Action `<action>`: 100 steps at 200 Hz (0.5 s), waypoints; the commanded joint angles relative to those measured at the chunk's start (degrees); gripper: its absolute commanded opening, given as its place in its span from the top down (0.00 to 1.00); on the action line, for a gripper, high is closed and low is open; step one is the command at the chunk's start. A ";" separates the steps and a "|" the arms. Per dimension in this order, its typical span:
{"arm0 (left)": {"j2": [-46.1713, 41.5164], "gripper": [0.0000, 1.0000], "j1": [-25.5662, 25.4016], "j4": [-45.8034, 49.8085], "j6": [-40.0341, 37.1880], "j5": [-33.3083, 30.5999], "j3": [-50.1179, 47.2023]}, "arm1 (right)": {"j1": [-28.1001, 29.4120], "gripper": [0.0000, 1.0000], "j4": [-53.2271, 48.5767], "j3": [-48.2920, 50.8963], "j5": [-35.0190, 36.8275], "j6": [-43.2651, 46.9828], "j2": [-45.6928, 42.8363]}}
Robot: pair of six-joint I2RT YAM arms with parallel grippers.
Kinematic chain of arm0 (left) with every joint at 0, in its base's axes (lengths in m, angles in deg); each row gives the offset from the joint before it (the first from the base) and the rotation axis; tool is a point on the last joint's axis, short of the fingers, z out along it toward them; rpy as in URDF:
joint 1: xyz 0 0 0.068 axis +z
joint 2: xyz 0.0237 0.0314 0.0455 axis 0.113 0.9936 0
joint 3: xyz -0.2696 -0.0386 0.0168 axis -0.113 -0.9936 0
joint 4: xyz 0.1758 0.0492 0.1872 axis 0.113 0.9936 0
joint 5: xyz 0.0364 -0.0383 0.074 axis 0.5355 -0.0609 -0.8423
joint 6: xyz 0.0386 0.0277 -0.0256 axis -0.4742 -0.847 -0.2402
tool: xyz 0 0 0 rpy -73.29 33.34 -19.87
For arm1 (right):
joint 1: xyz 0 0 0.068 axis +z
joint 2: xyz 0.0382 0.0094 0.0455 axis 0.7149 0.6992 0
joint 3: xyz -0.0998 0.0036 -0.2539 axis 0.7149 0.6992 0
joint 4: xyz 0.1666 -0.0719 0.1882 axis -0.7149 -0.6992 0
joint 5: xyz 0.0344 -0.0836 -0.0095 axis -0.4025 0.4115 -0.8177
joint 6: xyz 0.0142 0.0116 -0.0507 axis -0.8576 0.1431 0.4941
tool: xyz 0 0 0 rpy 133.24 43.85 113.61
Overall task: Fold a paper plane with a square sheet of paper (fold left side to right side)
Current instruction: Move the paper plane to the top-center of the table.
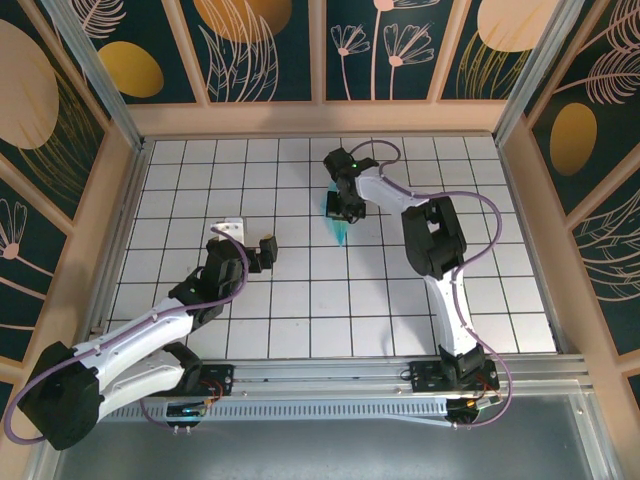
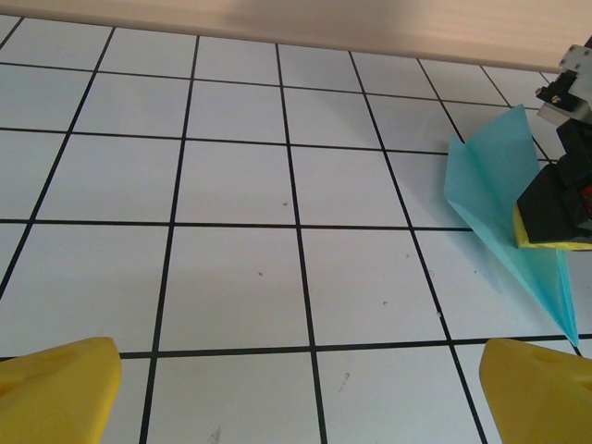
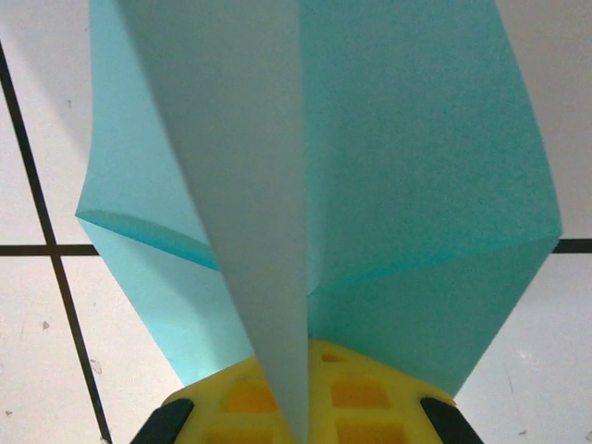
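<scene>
The square sheet of paper is now folded into a turquoise paper plane (image 1: 339,230), a slim pointed dart with lengthwise creases. My right gripper (image 1: 346,208) is shut on it near the middle of the table's far half, and the pointed end reaches the tiles. In the right wrist view the plane's (image 3: 416,185) wings spread out above the yellow pads (image 3: 370,393) of my right gripper (image 3: 305,407), with the centre fold pinched between them. The left wrist view has the plane (image 2: 490,185) at the right. My left gripper (image 2: 296,398) is open over bare tiles to the left of the plane, holding nothing.
The white gridded table (image 1: 300,300) is ringed by a wooden wall (image 1: 320,118) at the back and on both sides. The metal rail (image 1: 330,375) with the arm bases runs along the near edge.
</scene>
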 commanded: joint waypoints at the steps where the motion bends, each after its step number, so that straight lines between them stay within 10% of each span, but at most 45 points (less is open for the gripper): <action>1: 0.07 0.01 0.51 -2.16 -1.43 -0.04 -0.91 | 0.00 1.00 -4.68 -3.20 2.38 -1.34 2.41; 100: 1.52 0.01 0.51 -2.08 -1.80 0.64 -0.50 | -0.02 1.00 -4.57 -6.34 2.44 -2.07 5.62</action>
